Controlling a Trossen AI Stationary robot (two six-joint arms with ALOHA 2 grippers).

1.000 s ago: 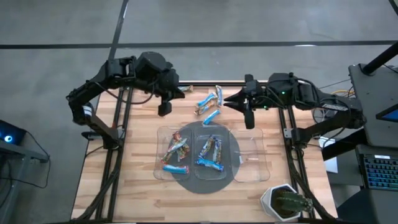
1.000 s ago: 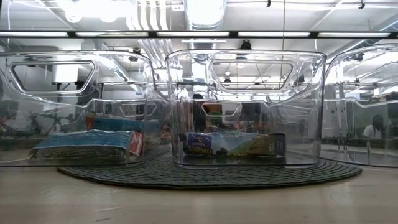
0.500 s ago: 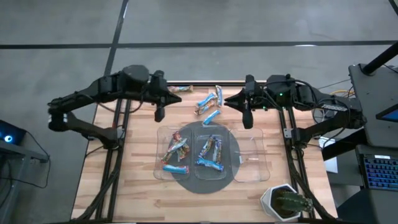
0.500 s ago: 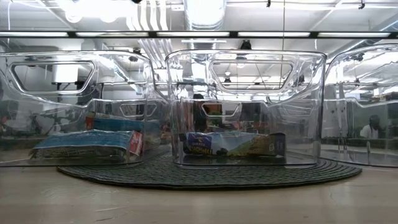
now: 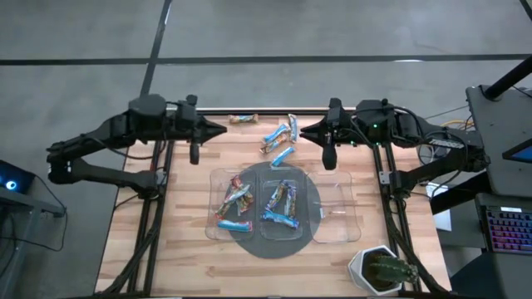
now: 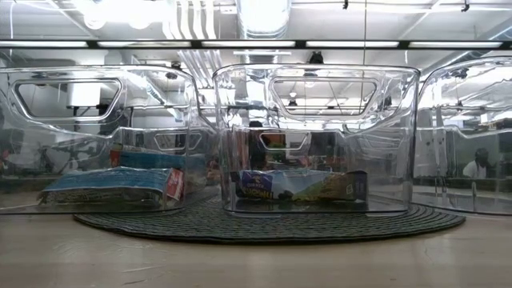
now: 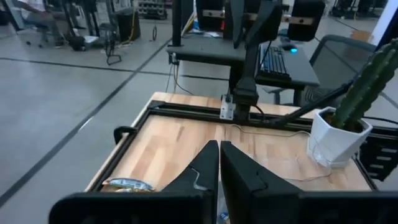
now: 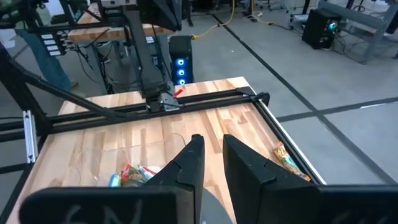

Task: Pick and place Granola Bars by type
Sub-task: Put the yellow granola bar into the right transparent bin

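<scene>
While from above my left gripper (image 5: 223, 129) hovers pinched together and empty and my right gripper (image 5: 304, 134) stands slightly apart, empty too, loose Granola Bars (image 5: 279, 137) lie between them and sorted ones fill two clear trays (image 5: 218, 177), whose printing, seen level, stays unreadable.

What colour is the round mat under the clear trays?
Dark grey; the mat shows best in the high view.

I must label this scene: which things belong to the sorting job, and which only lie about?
Job: loose granola bars, sorted bars, clear trays, left claw, right claw.
Lying about: potted cactus, round mat.
</scene>
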